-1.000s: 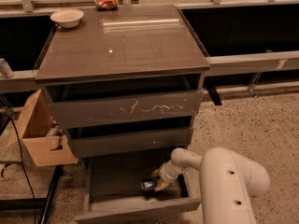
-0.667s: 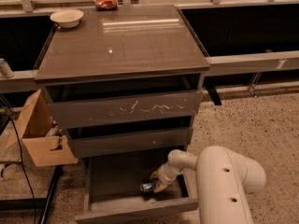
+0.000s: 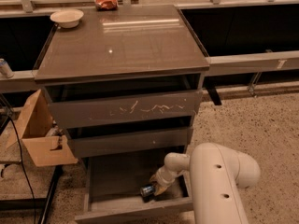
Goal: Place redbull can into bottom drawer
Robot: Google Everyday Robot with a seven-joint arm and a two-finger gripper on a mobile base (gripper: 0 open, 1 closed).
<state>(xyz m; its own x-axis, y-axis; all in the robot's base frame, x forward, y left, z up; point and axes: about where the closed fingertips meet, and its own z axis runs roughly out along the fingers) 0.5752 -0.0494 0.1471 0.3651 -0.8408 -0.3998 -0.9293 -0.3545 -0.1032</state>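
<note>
Bottom drawer [image 3: 112, 177], low centre of frame, is pulled out w/ the redbull can [image 3: 147, 191] lying on its side inside, right-front part of the tray. Gripper [image 3: 157, 187] is down in the drawer, right at the can; gripping or not, can't tell. White arm [image 3: 219, 181] comes in from lower right, bent down and left. Bowl [image 3: 67, 17] and snack bag [image 3: 106, 2] sit on the cabinet top [image 3: 121, 41], upper left.

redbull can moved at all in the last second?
Yes, slightly. The redbull can, at the pincer inside the bottom drawer, has shifted a little closer to that drawer's front panel.
</note>
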